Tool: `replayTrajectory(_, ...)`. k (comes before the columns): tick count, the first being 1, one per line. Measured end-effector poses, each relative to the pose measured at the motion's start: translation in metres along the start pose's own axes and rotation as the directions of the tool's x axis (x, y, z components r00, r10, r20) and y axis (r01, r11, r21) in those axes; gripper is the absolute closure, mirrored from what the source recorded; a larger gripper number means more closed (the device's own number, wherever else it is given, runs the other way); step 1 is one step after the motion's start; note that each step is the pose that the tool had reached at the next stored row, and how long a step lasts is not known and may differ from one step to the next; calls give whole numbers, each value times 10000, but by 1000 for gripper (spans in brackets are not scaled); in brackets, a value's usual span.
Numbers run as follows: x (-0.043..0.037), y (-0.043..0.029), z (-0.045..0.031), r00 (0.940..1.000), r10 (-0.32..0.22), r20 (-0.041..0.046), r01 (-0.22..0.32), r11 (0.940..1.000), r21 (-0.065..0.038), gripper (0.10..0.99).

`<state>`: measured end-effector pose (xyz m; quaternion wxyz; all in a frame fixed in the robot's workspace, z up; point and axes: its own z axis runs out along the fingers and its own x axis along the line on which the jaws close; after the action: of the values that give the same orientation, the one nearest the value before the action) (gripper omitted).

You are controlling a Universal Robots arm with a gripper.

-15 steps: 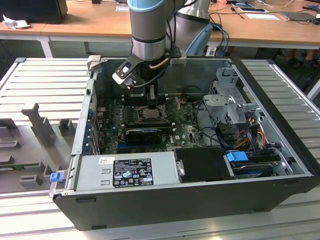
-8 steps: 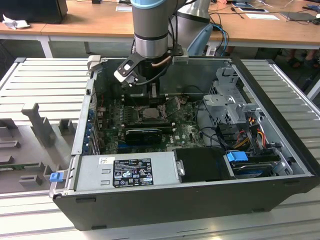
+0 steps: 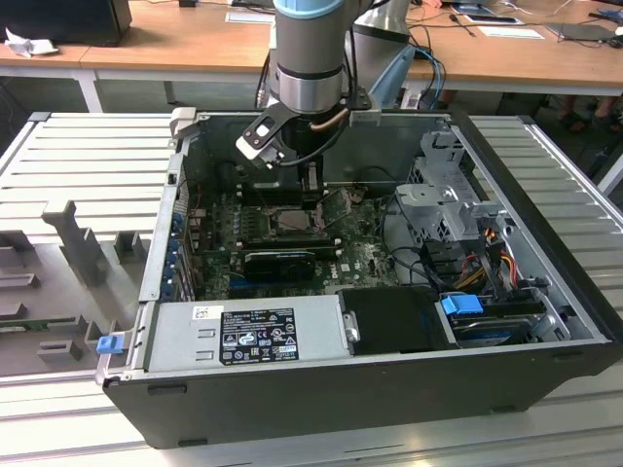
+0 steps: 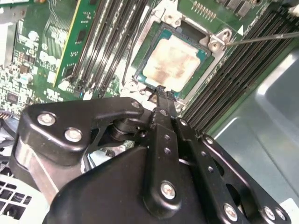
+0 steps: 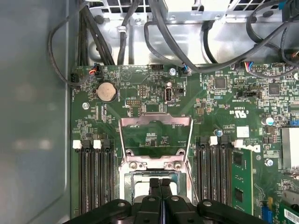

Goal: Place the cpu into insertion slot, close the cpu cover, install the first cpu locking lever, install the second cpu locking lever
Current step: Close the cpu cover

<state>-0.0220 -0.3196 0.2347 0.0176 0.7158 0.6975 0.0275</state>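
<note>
At the exterior view's left, the case wall [image 3: 161, 243] is standing apart from the arm [image 3: 310, 58], which is reaching straight down. Its gripper [image 4: 161, 90] is clenching empty, tips at the edge of the cpu [image 4: 175, 63] lying in the insertion slot [image 4: 141, 74], with the cpu cover [image 5: 155, 120] swung open. Rightward, the drive cage [image 3: 443, 195] is leaving room.

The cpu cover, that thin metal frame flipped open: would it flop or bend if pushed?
The cpu cover is probably stiff, not floppy: it is a metal frame holding its shape while open. Its large window leaves narrow rails, so it is likely light. Pushed, it would probably swing about its hinged end, not slide.
</note>
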Motion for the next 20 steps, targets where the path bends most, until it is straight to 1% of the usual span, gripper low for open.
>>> replayTrajectory(2,0,2,-20,10000,-1,-6,1,10000,1,980)
replayTrajectory(3,1,5,-67,10000,-1,-6,1,10000,0,980)
replayTrajectory(4,1,6,-78,10000,-3,-8,3,10000,-1,980)
replayTrajectory(9,2,55,-86,10000,-2,-5,2,10000,1,980)
replayTrajectory(12,3,58,-129,10000,0,-6,0,10000,1,980)
replayTrajectory(16,3,76,-133,10000,-2,-8,2,10000,1,980)
replayTrajectory(18,5,122,-131,10000,-1,-7,1,10000,2,980)
replayTrajectory(20,5,139,-133,10000,-2,-4,2,10000,2,980)
